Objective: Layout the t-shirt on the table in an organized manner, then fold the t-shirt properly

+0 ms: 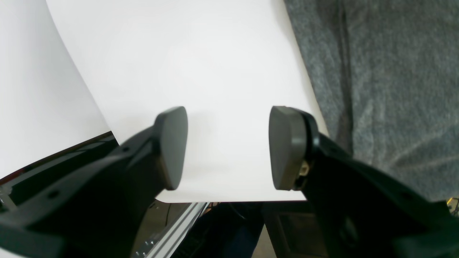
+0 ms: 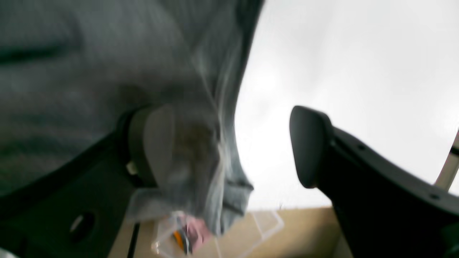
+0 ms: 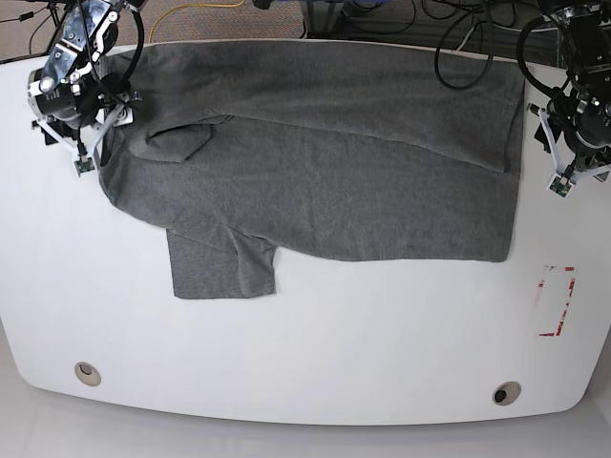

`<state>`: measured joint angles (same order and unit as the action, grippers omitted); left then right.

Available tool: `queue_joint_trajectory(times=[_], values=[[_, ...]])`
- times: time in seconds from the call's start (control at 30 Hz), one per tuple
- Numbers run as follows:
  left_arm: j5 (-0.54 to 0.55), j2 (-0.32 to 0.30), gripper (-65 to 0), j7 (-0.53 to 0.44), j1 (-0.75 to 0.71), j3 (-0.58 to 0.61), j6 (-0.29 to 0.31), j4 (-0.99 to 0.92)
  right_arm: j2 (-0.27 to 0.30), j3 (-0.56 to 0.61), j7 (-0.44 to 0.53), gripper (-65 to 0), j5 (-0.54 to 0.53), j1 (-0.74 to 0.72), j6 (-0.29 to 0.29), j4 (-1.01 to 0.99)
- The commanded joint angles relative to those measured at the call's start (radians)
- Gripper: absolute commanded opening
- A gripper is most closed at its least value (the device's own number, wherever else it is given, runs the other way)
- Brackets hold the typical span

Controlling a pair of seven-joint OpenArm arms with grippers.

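Note:
The grey t-shirt (image 3: 334, 162) lies spread over the far half of the white table (image 3: 334, 343), its far part folded over itself and one sleeve (image 3: 224, 262) sticking out toward the front. My right gripper (image 3: 100, 119) is at the shirt's left edge. In the right wrist view it (image 2: 233, 147) is open; one finger is above the shirt (image 2: 89, 53), and the other finger stands apart over the table (image 2: 340, 53). My left gripper (image 1: 227, 147) is open and empty over bare table (image 1: 197, 53), beside the shirt's edge (image 1: 394, 89), at the right side (image 3: 565, 172).
Two round metal grommets (image 3: 87, 373) (image 3: 507, 392) sit near the front edge. A red-and-white sticker (image 3: 557, 301) is at the right. Cables (image 3: 458, 29) run behind the far edge. Below the table edge a clear plastic box (image 2: 251, 229) shows on the floor.

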<state>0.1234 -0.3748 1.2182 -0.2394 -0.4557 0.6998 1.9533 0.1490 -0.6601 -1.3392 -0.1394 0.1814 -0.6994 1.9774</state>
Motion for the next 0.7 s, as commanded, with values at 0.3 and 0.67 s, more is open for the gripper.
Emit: queue_joint_trajectory(times=[0.3, 0.67], values=[[-0.011, 0.024, -31.0, -0.011, 0.259, 0.068, -0.002, -0.079, 0.014, 0.0, 0.013, -18.2, -0.002, -0.29, 0.001, -0.198], [-0.009, 0.058, -31.1, -0.111, 0.503, 0.114, -0.002, -0.308, 0.013, 0.001, 0.168, -18.2, -0.004, -0.515, 0.001, -0.531]])
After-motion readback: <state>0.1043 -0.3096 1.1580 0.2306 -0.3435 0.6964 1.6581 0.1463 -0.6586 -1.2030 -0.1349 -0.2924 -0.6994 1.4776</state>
